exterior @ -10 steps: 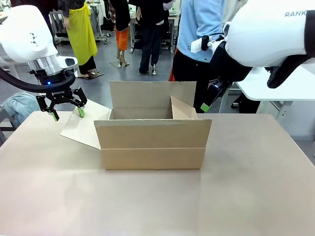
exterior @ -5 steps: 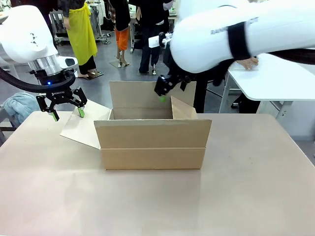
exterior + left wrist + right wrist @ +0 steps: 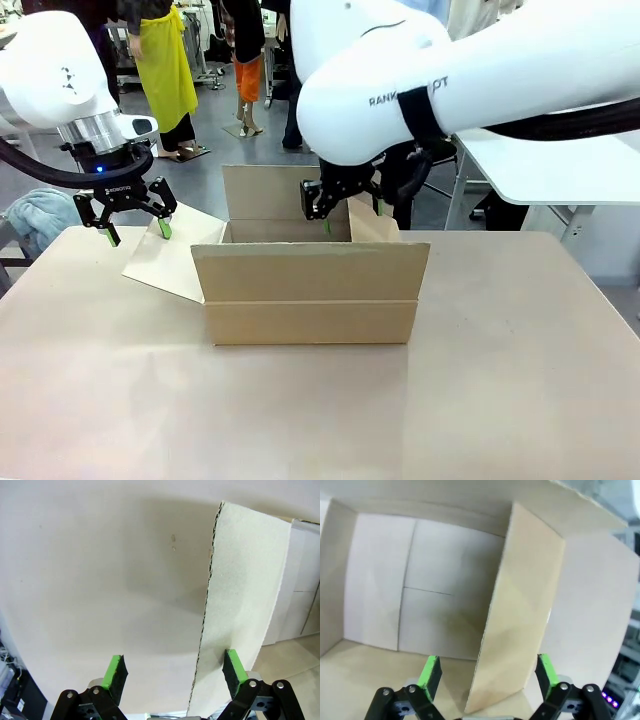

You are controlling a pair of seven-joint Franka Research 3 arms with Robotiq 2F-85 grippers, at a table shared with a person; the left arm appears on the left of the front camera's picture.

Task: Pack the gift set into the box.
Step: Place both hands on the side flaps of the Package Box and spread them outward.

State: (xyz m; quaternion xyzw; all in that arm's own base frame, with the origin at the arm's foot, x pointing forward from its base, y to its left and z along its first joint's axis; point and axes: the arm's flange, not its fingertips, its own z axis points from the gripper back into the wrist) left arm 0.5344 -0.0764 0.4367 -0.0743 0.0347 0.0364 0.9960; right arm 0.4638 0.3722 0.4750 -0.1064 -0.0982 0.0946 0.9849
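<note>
The box (image 3: pixel 310 290) stands open in the middle of the table, its front flap and its back flap upright. My left gripper (image 3: pixel 133 222) hangs open over the left flap (image 3: pixel 175 255), which slopes outward. In the left wrist view that flap's edge (image 3: pixel 245 595) runs between the open fingers of my left gripper (image 3: pixel 175 672). My right gripper (image 3: pixel 320 210) is open above the box's far right corner. The right wrist view has the right flap (image 3: pixel 520 625) standing between the fingers of my right gripper (image 3: pixel 487 672), beside the bare box floor (image 3: pixel 420 590). The gift set is out of view.
A white table (image 3: pixel 560 160) stands behind at the right. A blue cloth (image 3: pixel 35 215) lies off the table's left edge. Several people stand in the background. The tan tabletop (image 3: pixel 320 410) in front of the box is open room.
My right arm has swung in from the far right and lowered its gripper over the box's right flap. The left gripper and the box have stayed put.
</note>
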